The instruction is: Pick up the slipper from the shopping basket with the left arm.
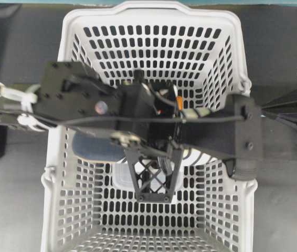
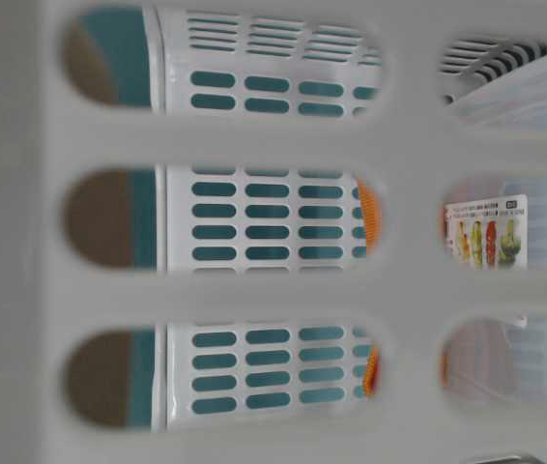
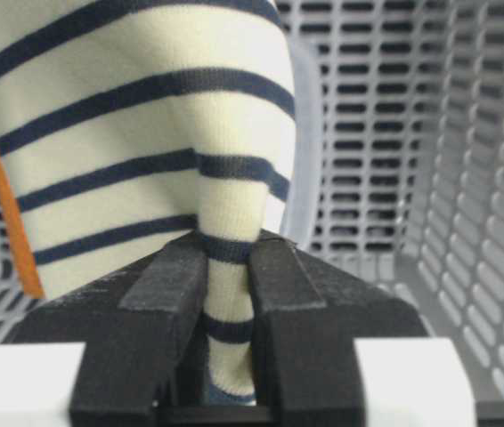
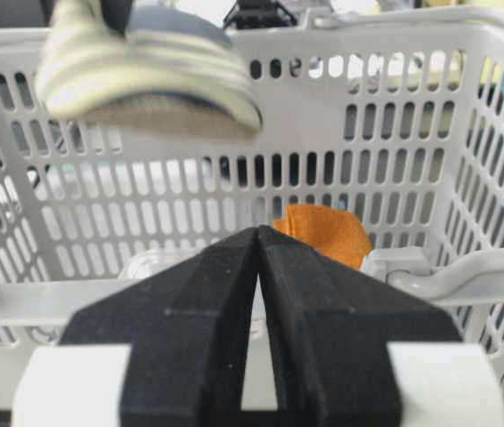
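We see left claw pinching striped slipper, lifted above shopping basket floor; right claw closed, empty; pickup nearly complete.

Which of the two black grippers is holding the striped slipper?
The left gripper: its fingers pinch the cream, navy-striped slipper above the basket. The right gripper is shut on nothing, outside the basket.
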